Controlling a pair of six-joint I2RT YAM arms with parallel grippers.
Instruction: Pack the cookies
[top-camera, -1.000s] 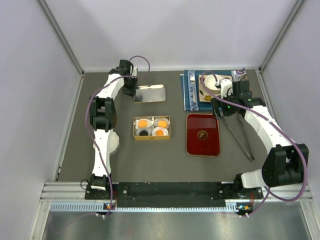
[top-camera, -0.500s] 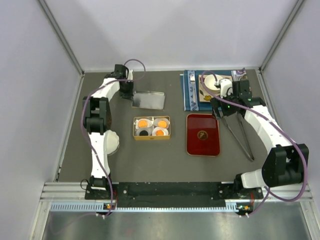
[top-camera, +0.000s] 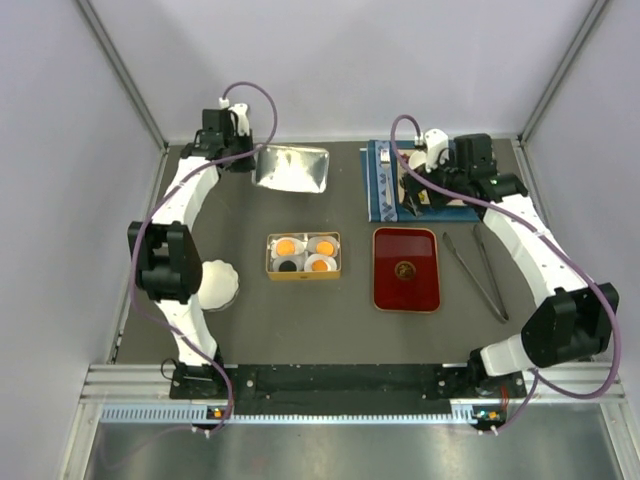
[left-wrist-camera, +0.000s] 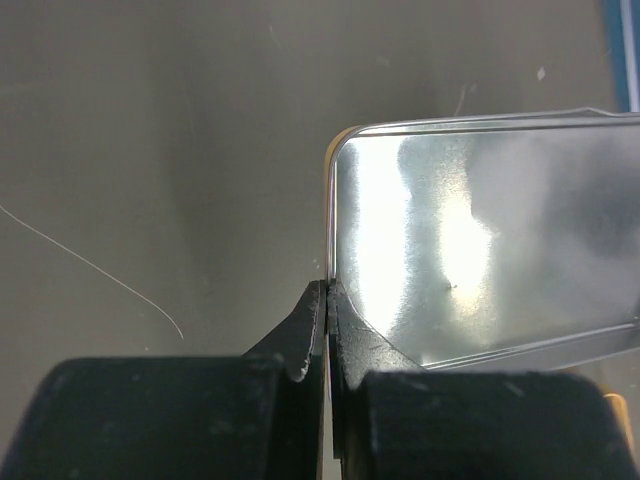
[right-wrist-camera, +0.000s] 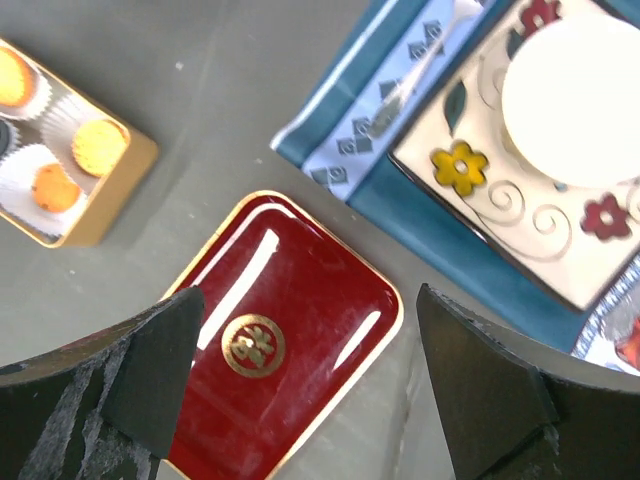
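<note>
While the left end effector (left-wrist-camera: 326, 300) pinches the lid (left-wrist-camera: 480, 240), the 4 cookies (top-camera: 305, 254) sit near-side and right of it. Meanwhile the right end effector (right-wrist-camera: 305, 300) is spread wide, empty.

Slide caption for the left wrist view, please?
Left fingers pinch the tin lid by its edge over the grey table.

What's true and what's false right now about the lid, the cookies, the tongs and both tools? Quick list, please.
The left tool is shut on the metal lid. True.
One cookie lies on the red tray. False: all four cookies sit in the gold tin.
The right tool is open. True.
The tongs lie inside the gold tin. False: they lie on the table, right of the red tray.
</note>
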